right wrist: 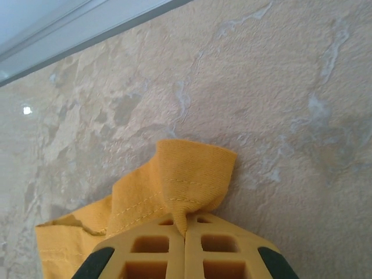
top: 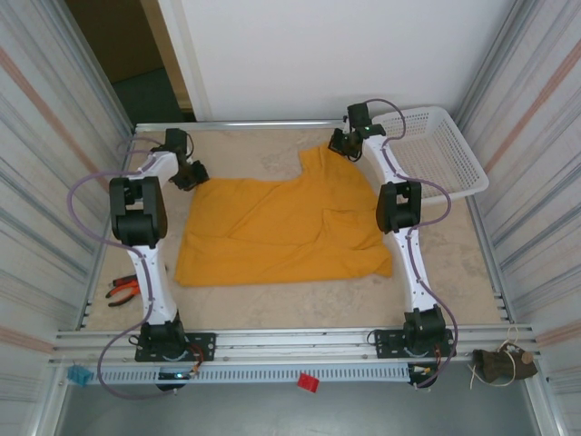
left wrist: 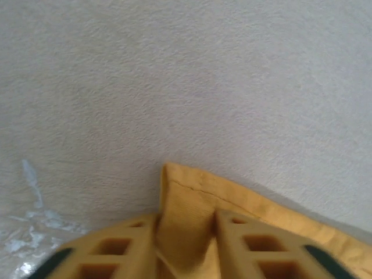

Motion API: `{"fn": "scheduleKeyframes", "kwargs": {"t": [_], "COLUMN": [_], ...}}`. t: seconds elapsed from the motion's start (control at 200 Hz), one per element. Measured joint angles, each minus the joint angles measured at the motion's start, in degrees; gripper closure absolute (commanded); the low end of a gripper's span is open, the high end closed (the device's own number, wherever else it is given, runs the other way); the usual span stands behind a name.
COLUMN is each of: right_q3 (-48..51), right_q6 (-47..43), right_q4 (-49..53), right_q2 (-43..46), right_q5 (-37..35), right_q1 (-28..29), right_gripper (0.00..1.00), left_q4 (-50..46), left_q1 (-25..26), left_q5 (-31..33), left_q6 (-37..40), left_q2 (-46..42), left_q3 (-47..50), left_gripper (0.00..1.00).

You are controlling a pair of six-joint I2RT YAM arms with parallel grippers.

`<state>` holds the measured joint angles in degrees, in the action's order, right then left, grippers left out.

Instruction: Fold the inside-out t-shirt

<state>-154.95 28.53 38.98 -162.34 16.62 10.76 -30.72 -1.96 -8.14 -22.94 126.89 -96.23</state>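
Note:
The inside-out t-shirt (top: 281, 227) is mustard yellow and lies spread over the middle of the table (top: 263, 150), with one part reaching toward the back right. At its back-left corner my left gripper (top: 191, 173) has its fingers on either side of a hemmed corner (left wrist: 192, 192), and the cloth fills the gap between them. In the left wrist view the left gripper (left wrist: 186, 224) shows that pinch close up. At the back right my right gripper (top: 340, 143) is shut on a stitched hem fold (right wrist: 192, 168). In the right wrist view the right gripper (right wrist: 185, 224) shows its fingers meeting on the cloth.
A white plastic basket (top: 436, 150) stands at the back right beside the right arm. Red-handled pliers (top: 123, 291) lie near the left arm's base. Corrugated walls close in both sides, and a metal rail (top: 272, 341) runs along the front edge.

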Motion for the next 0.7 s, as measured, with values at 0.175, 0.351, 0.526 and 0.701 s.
{"fn": "scheduleKeyframes", "kwargs": {"t": [0.175,0.351,0.526,0.701], "right_q3": [0.5,4.3,9.8,22.0], "right_q6": [1.0,1.2,1.2,0.9], "right_q4": [0.0,0.0,-0.4,-2.2], "right_q2": [1.2,8.2,18.2,29.4], "right_q5": [2.4,3.2,4.2,4.5], "right_q1": [-1.1,-2.0,-2.4,-2.3], "right_gripper": [1.00,1.00,1.00,1.00], "left_q4": [0.1,0.5,1.0,2.8], "left_q1": [0.1,0.1,0.1,0.0], "left_q5": [-2.1,-3.1,-3.5,-3.4], "left_q6": [0.2,0.1,-0.2,-1.1], "left_q2": [0.4,-0.3,-5.6,-13.8], "left_q3": [-1.4,-2.1,-0.1,4.9], "left_gripper": [1.00,1.00,1.00,1.00]}}
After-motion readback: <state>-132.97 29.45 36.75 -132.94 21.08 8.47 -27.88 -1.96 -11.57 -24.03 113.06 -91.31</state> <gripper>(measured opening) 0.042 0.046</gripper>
